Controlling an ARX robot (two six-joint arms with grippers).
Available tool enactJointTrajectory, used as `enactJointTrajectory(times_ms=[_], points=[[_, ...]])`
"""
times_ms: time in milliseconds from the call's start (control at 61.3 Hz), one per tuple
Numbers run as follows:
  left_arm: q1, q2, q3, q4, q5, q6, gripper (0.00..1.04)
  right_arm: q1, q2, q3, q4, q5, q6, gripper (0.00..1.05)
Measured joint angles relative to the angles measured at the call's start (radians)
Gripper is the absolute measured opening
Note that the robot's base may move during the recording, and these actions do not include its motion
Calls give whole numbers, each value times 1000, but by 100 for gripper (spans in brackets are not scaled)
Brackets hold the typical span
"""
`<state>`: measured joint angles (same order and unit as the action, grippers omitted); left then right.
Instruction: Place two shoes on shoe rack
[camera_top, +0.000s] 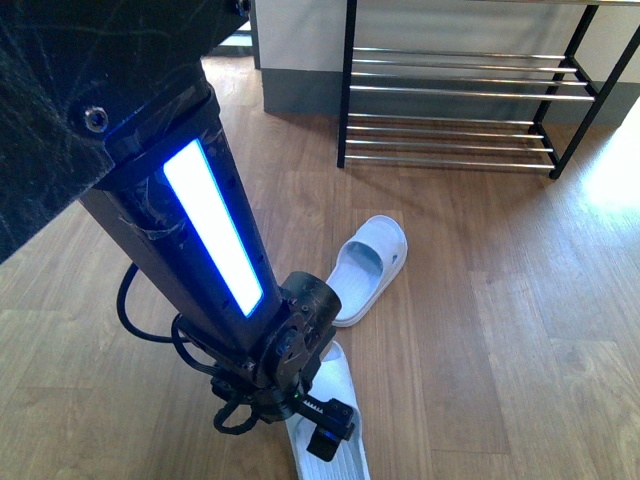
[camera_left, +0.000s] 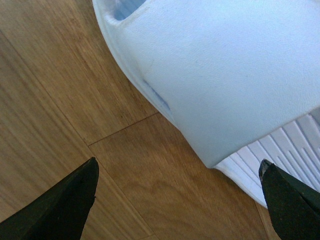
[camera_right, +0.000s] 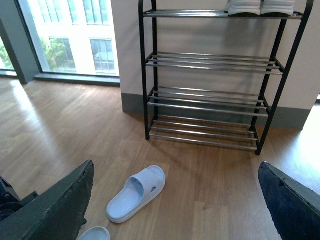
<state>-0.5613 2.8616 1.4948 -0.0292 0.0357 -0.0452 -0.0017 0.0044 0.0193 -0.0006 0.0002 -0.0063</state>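
Two pale blue slide shoes lie on the wooden floor. The far one (camera_top: 368, 268) points toward the shoe rack (camera_top: 450, 90), a black frame with silver bars by the wall. The near shoe (camera_top: 340, 462) lies partly under my left gripper (camera_top: 325, 430), which hangs open low over it. In the left wrist view the shoe's strap (camera_left: 225, 75) fills the upper right, and my left gripper (camera_left: 178, 162) has one finger over bare floor and the other over the ribbed footbed. My right gripper (camera_right: 176, 165) is open and empty, high up, facing the rack (camera_right: 210, 57) and the far shoe (camera_right: 136, 194).
A pair of white-soled shoes (camera_right: 260, 6) stands on the rack's top tier. A window (camera_right: 65, 35) reaches the floor left of the rack. My left arm with its lit blue strip (camera_top: 210, 225) blocks the left of the front view.
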Motion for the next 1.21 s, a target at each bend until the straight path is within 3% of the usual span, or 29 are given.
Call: enactJointTrajectory(times_ms=[375,718,1207], points=[[10,59,15,194,-18,37,95,0,0,0,0,0,0,95],[48,118,38,262,-115,94,95,0,0,0,0,0,0,95],[56,117,36,255,-204,126,14,0,0,0,0,0,0,95]])
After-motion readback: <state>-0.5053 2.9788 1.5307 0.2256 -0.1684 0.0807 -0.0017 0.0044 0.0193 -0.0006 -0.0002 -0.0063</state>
